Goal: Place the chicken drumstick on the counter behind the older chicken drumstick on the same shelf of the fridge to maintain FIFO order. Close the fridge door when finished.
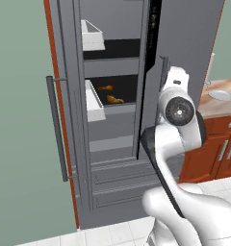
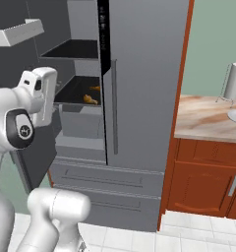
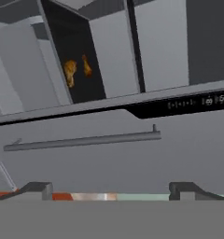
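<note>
My gripper stands wide open with nothing between its tips, so I am carrying nothing. Right in front of it runs the long bar handle of the shut right-hand door, with the black centre strip just past it.

Beyond that, the left door of the fridge hangs open, its white door bins swung out with it. Deeper in, on the black shelf, lie two chicken drumsticks, one near the shelf's front edge and one behind it toward the back wall, close together but apart. Both are small, brown-orange and glossy, plump at one end and thinning to a bone tip.

I judge the placing done, the two sitting front and back on the same shelf, though I cannot tell which is the newer. What is left is to shut the open door. The counter off to my right carries no drumstick that I can see
</note>
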### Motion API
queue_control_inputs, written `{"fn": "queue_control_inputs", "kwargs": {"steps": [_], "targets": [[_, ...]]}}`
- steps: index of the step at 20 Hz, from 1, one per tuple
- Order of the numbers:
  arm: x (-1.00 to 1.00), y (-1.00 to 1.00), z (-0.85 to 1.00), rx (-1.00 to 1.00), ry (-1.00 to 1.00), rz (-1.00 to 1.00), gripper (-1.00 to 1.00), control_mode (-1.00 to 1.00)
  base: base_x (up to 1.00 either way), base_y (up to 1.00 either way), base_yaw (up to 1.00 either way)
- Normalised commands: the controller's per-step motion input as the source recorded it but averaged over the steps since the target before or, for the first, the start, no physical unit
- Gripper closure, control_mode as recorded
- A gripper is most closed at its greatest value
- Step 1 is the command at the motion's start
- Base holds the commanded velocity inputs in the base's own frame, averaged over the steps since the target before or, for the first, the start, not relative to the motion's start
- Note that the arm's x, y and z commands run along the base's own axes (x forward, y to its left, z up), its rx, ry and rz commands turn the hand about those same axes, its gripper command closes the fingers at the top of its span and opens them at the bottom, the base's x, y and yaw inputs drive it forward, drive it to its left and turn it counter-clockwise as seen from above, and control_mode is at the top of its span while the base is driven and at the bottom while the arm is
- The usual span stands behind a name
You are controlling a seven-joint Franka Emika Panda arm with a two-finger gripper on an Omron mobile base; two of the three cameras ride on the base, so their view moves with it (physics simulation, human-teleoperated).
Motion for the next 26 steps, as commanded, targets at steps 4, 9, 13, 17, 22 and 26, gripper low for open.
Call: {"fn": "queue_control_inputs", "kwargs": {"steps": [4,9,13,17,22,26], "targets": [[-0.7,1.0,-0.29,-0.14,-0.11,0.07,-1.0,-1.0,0.0,0.0,0.0],[-0.32,1.0,-0.36,-0.15,-0.11,0.03,-1.0,-1.0,0.0,0.0,0.0],[0.0,1.0,-0.34,-0.08,-0.04,0.0,-1.0,-1.0,0.0,0.0,0.0],[0.0,1.0,-0.4,-0.07,-0.03,0.0,-1.0,-1.0,0.0,0.0,0.0],[0.06,1.0,-0.43,-0.08,-0.09,0.0,-1.0,-1.0,0.0,0.0,0.0],[-0.02,1.0,-0.02,-0.1,-0.1,0.0,-1.0,-1.0,0.0,0.0,0.0]]}}
